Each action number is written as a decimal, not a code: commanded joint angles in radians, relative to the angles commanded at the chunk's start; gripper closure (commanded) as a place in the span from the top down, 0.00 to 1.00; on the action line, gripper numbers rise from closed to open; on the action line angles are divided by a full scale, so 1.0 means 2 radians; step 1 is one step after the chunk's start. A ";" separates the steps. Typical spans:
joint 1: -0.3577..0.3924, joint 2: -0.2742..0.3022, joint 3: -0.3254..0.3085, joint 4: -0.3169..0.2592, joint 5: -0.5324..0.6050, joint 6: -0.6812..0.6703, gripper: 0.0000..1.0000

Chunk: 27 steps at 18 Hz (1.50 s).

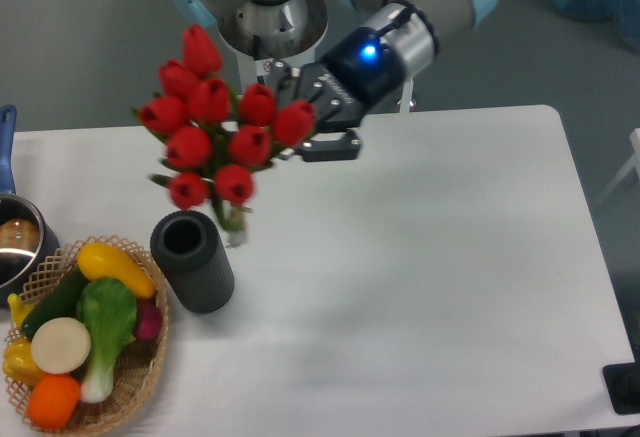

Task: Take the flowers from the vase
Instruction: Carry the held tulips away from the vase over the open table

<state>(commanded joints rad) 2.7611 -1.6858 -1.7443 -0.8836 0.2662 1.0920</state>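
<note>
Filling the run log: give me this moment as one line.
gripper: shut on flowers | flowers: lifted clear of vase, stems beside mouth | vase: upright, empty | step: pick done
</note>
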 joint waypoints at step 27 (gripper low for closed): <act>-0.005 -0.115 0.062 -0.010 0.580 0.065 0.00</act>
<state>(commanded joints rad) 2.7520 -1.9159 -1.6199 -0.9035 1.4264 1.2210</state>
